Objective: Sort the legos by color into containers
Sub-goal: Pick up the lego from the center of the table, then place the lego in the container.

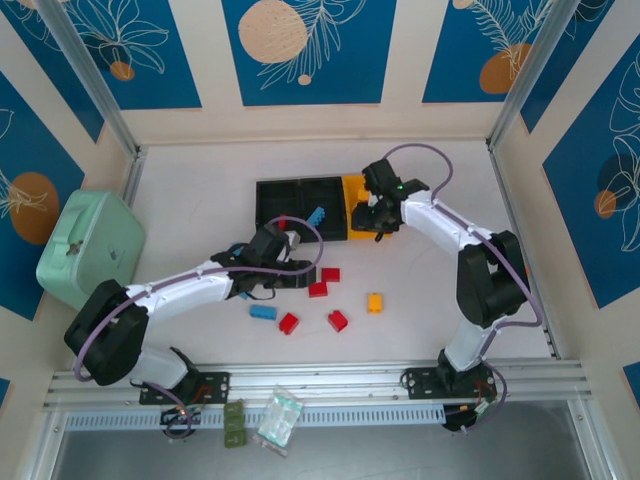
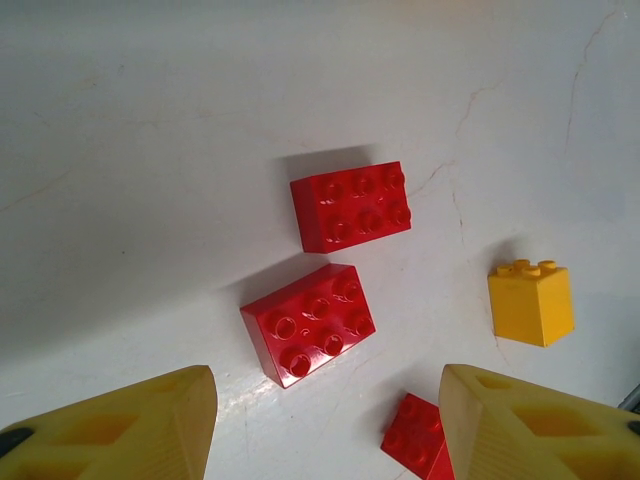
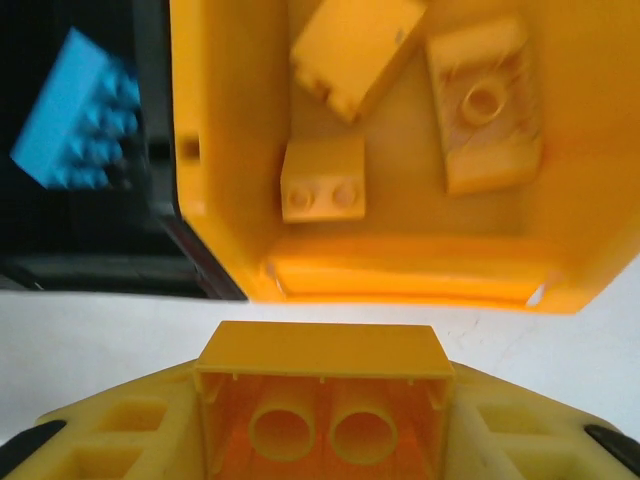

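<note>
The containers stand in a row at mid-table: two black bins (image 1: 300, 185) and a yellow bin (image 1: 352, 185). My right gripper (image 1: 378, 220) hovers at the yellow bin's near edge, shut on a yellow lego (image 3: 325, 390) whose hollow underside faces the camera. Three yellow legos (image 3: 322, 180) lie inside the yellow bin (image 3: 400, 270). A light blue lego (image 3: 75, 125) lies in the black bin beside it. My left gripper (image 2: 325, 400) is open above two red legos (image 2: 308, 322) (image 2: 350, 205), with nothing between its fingers. A yellow lego (image 2: 530, 300) stands to their right.
More loose legos lie in front of the bins: red ones (image 1: 289, 323) (image 1: 338, 320), a blue one (image 1: 263, 312) and a yellow one (image 1: 375, 302). A mint-green case (image 1: 90, 245) sits at the left wall. A small plastic bag (image 1: 278, 420) lies on the near rail.
</note>
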`<state>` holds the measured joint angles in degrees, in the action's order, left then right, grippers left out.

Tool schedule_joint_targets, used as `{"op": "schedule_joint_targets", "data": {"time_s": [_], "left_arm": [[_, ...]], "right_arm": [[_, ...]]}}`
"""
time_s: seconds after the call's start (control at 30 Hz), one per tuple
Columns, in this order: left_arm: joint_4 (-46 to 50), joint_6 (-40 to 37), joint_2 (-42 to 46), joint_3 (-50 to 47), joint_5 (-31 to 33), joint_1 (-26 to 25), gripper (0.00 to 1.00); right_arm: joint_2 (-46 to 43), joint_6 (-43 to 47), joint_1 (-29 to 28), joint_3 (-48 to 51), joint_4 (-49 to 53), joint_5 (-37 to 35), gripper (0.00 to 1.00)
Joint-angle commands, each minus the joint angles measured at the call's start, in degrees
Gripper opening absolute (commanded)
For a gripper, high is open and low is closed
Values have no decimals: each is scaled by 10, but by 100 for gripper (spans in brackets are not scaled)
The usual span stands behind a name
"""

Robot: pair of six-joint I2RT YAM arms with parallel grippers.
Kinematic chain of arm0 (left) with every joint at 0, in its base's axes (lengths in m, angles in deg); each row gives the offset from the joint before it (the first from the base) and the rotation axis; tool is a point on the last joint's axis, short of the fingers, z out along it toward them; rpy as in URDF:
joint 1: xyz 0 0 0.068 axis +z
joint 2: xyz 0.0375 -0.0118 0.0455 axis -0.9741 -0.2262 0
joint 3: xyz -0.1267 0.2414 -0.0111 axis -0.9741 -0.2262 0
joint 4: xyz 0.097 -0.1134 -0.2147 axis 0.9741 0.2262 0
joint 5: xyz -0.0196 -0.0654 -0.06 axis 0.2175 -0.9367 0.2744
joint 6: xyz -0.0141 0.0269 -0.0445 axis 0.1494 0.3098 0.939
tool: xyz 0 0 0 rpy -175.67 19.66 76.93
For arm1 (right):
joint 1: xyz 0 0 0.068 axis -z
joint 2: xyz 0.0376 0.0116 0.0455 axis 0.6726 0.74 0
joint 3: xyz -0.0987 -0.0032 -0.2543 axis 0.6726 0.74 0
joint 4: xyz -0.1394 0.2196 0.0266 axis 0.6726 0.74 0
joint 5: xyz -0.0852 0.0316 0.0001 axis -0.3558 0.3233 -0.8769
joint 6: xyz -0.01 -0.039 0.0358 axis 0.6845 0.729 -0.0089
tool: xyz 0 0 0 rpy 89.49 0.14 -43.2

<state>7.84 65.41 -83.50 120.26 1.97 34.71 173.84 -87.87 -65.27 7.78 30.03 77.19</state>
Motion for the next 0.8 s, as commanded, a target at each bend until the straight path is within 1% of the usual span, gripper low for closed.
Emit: {"op": "schedule_joint_targets", "data": {"time_s": [0.0, 0.27, 0.5, 0.67, 0.77], "left_arm": [[-14, -1, 5, 30, -9, 3, 61], [14, -23, -10, 95, -18, 3, 61], [10, -19, -21, 97, -23, 4, 61], [6, -15, -17, 84, -21, 4, 61], [5, -14, -14, 79, -20, 4, 61]], "right_arm": [[26, -17, 20, -54, 38, 40, 44], [145, -31, 53, -205, 90, 71, 44], [246, -57, 59, -340, 144, 71, 47], [295, -80, 67, -394, 160, 89, 50], [307, -85, 68, -410, 162, 91, 54]]}}
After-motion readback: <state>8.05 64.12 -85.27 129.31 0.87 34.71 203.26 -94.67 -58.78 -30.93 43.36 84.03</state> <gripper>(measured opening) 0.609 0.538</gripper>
